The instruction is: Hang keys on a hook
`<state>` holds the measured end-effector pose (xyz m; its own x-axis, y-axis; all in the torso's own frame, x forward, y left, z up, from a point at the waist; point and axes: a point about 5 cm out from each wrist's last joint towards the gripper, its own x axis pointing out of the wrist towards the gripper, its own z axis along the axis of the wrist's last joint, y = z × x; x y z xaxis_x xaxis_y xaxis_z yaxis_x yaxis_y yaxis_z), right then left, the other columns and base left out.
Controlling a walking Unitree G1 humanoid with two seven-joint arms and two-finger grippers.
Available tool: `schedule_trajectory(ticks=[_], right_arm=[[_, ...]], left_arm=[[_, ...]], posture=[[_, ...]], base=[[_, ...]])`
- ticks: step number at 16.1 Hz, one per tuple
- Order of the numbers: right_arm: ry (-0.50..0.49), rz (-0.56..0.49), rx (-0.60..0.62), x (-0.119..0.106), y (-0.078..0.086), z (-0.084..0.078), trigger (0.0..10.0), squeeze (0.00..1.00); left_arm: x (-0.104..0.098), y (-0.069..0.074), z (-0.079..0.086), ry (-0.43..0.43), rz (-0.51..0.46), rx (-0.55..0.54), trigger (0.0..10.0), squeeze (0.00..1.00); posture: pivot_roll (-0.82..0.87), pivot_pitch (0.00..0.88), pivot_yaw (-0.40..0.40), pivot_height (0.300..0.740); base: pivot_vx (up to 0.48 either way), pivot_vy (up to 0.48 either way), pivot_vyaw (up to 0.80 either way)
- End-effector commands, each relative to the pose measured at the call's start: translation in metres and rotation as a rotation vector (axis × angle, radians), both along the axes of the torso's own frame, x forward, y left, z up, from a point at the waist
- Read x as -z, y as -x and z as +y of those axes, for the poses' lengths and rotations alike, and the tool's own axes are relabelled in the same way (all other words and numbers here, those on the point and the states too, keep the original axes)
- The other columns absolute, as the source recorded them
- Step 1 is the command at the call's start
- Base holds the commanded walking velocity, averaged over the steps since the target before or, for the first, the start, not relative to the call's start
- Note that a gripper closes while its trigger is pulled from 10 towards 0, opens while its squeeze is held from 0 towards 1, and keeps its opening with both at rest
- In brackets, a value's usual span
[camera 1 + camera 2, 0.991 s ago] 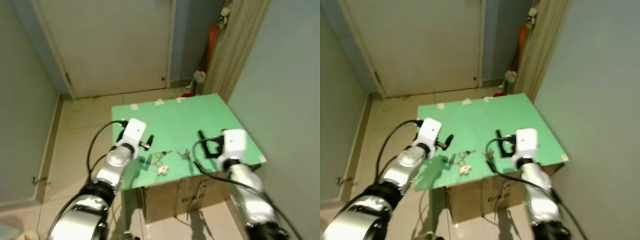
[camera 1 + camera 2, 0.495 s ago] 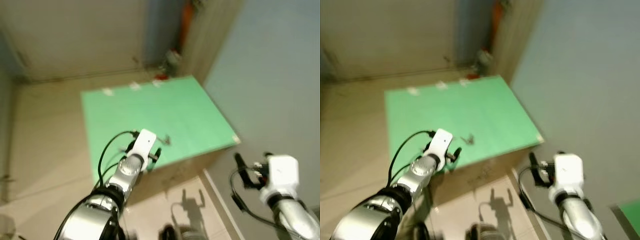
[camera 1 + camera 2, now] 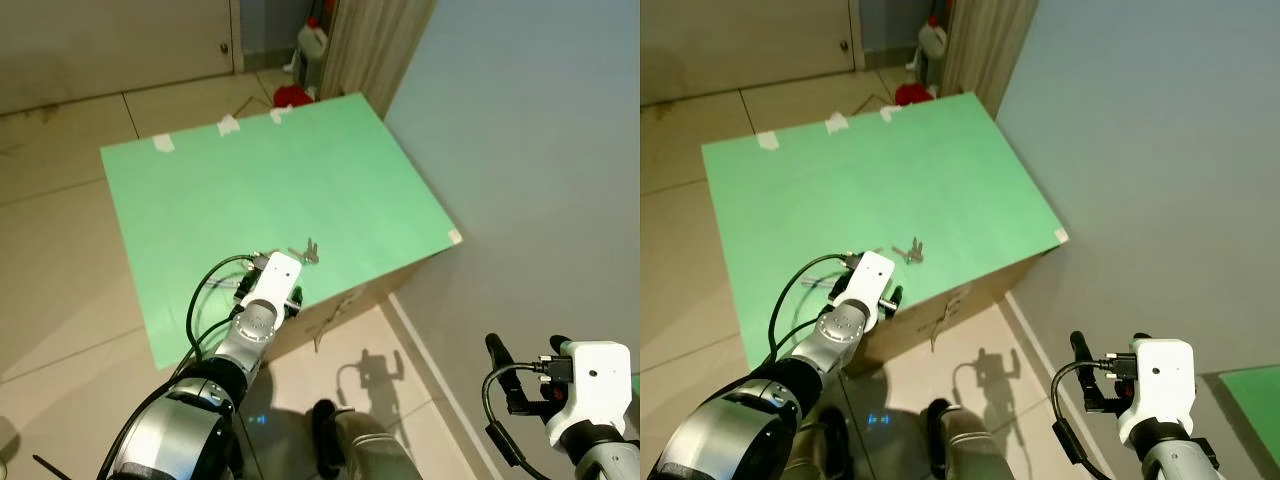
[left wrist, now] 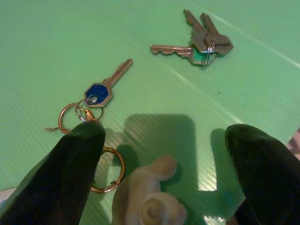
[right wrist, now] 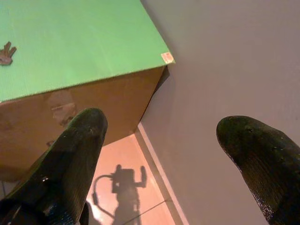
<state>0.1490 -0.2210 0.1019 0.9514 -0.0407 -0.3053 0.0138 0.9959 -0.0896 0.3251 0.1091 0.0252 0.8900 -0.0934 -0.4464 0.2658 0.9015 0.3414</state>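
Beige floor tiles (image 3: 60, 250) surround a cardboard box (image 5: 70, 108) topped with a green sheet (image 3: 270, 170), which stands against a pale grey wall (image 3: 540, 150). At the sheet's far edge, strips of white tape (image 3: 228, 125) hold it down, and beyond it a white bottle (image 3: 312, 45) and something red (image 3: 290, 96) sit on the floor beside a curtain (image 3: 375, 40).

Near the front edge of the sheet, the left gripper (image 4: 159, 154) hovers low with its two black fingers (image 4: 75, 173) spread wide and nothing between them. Directly under it lies a blue-headed key (image 4: 105, 86) joined to brass rings (image 4: 110, 168), one finger overlapping the rings in the left wrist view; whether it touches them cannot be told. A pale snail-shaped charm (image 4: 147, 201) rests between the fingers on the sheet. A little farther on lies a separate bunch of silver keys (image 4: 199, 42), also seen from the head (image 3: 305, 252).

Well off to the right, the right gripper (image 5: 154, 140) hangs beside the box, over the floor next to the wall, its fingers wide apart and empty.
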Motion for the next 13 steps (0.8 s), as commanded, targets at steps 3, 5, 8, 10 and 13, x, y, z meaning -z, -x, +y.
schedule_trajectory(ticks=[3,5,8,10,13], right_arm=[[-0.004,0.046,0.02,0.002,0.006,-0.001,10.0,0.0],[-0.011,0.056,0.018,0.004,0.007,0.001,10.0,0.0],[-0.019,0.067,0.013,0.007,0.006,0.003,10.0,0.0],[-0.022,0.072,0.009,0.008,0.006,0.004,10.0,0.0],[-0.024,0.08,-0.002,0.009,0.005,0.006,10.0,0.0]], left_arm=[[0.003,0.003,-0.007,0.02,0.032,-0.025,10.0,0.0],[-0.001,0.0,-0.01,0.016,0.01,-0.046,10.0,0.0],[-0.002,-0.001,-0.01,-0.005,-0.012,-0.078,10.0,0.0],[0.001,0.002,-0.009,-0.005,-0.003,-0.094,10.0,0.0],[0.007,0.008,-0.011,0.001,0.033,-0.107,10.0,0.0]], posture=[[-0.47,0.313,-0.156,0.74],[-0.46,0.31,-0.156,0.74],[-0.45,0.307,-0.154,0.74],[-0.45,0.306,-0.155,0.74],[-0.44,0.308,-0.16,0.74]], base=[[0.0,0.0,0.0],[0.0,0.0,0.0],[0.0,0.0,0.0],[0.0,0.0,0.0],[0.0,0.0,0.0]])
